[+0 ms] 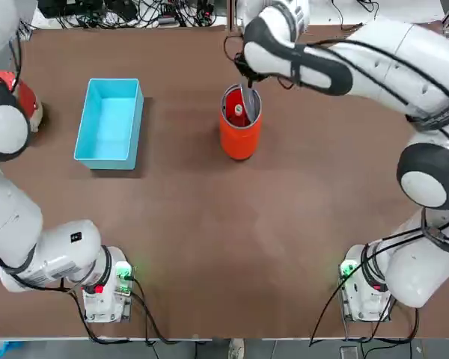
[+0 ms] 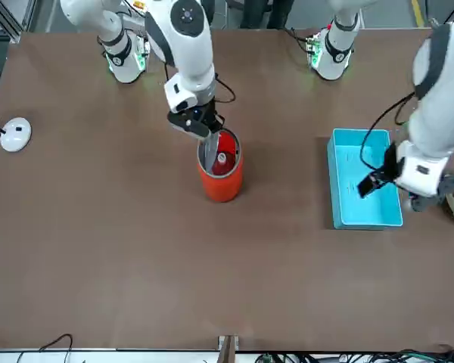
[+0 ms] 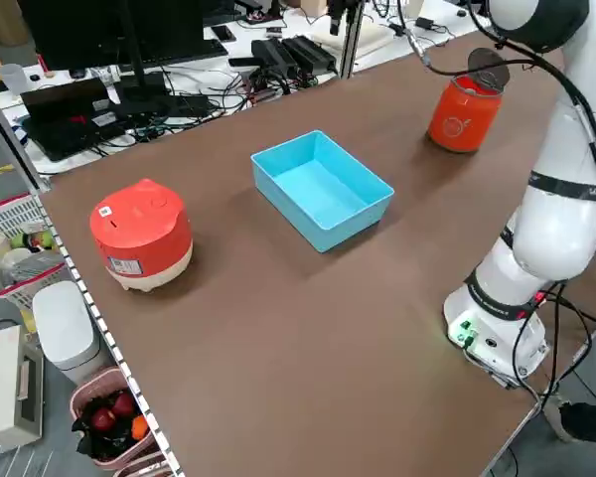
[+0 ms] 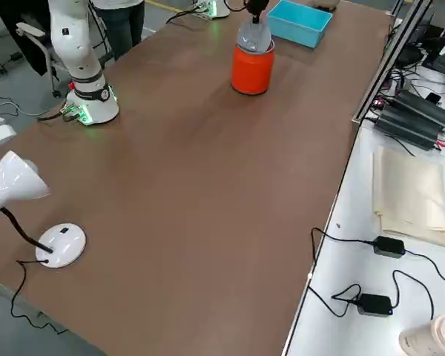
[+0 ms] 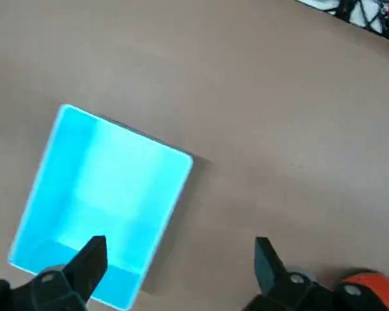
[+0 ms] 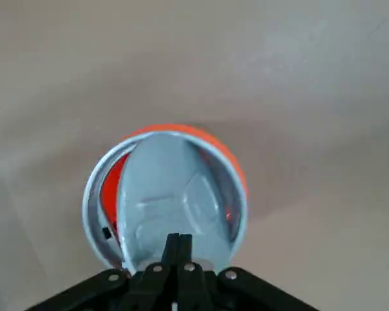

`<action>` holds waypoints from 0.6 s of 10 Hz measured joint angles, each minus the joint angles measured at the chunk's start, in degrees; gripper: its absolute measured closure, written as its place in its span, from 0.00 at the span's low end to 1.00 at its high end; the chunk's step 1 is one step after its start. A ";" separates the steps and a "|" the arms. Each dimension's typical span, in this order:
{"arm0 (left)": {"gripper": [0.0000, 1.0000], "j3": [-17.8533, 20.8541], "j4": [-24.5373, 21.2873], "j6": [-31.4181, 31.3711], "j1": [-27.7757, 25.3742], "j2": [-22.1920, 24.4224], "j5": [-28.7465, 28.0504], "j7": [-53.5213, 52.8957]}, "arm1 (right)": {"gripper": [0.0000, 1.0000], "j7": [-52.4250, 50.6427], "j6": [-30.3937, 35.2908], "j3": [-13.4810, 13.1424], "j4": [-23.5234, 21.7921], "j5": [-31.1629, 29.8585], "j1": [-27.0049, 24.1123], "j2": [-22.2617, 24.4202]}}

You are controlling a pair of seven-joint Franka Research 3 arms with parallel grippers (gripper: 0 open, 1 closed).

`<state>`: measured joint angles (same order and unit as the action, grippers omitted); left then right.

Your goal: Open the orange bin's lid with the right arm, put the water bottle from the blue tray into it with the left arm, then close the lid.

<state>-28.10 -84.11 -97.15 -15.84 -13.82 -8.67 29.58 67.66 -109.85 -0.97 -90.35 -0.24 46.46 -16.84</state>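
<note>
Lid (image 6: 168,194): smooth, glossy see-through plastic. Tray (image 1: 107,123): smooth plastic. Tabletop (image 1: 194,224): smooth, low sheen.

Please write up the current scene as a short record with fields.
bin: orange bin, upright, open
lid: the lid, tilted up
inside bin: water bottle, pale cap up
tray: blue tray, empty
right gripper: shut, at the lid
left gripper: open, above the tray's side
remaining: close the lid

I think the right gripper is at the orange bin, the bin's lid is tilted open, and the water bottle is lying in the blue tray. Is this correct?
Not quite: the blue tray holds no bottle; the top view shows a bottle inside the orange bin. The rest is right.
</note>
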 joint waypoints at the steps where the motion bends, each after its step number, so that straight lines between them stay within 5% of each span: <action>1: 0.00 6.73 0.00 1.75 4.28 0.78 2.05 -6.86 | 0.99 0.45 -1.95 -0.02 -0.41 -0.03 0.15 -1.29; 3: 0.00 17.91 0.04 4.65 10.92 3.13 6.68 -16.71 | 0.99 1.17 -5.89 -0.42 -0.53 -0.03 0.06 -4.05; 6: 0.00 19.14 0.00 7.87 11.52 6.23 7.54 -22.35 | 0.99 2.88 -9.63 -0.50 -0.55 -0.43 0.04 -5.92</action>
<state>-8.95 -84.11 -89.28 -4.32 -7.59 -1.13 7.23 70.54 -119.49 -1.47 -90.91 -0.67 46.51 -22.75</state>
